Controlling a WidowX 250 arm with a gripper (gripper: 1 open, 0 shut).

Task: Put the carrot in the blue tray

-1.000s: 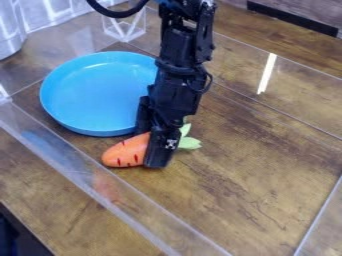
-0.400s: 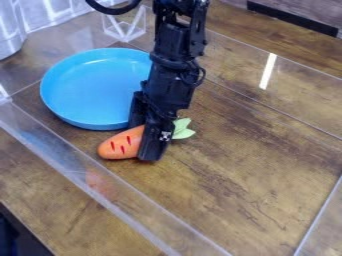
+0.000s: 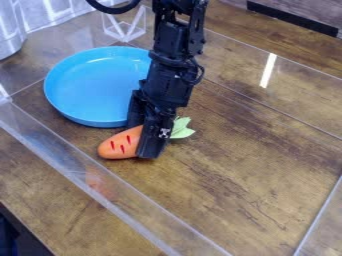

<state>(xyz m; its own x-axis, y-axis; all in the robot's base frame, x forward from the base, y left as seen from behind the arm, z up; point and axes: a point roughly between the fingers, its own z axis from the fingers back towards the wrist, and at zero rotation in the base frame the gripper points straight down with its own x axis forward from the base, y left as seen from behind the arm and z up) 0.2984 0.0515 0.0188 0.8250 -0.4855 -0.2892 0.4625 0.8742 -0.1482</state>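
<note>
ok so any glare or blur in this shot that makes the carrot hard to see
In the camera view, a bright glare streak lies on the table, well right of the carrot; the carrot's orange end reads clearly, while the black gripper is so dark that its fingers blend together; the whole image looks slightly soft

No text, label, brand, number or sign can be read; any small marks are too unclear.

black jointed arm (image 3: 178, 45), looping black cable (image 3: 112, 7), possibly pale markings
</note>
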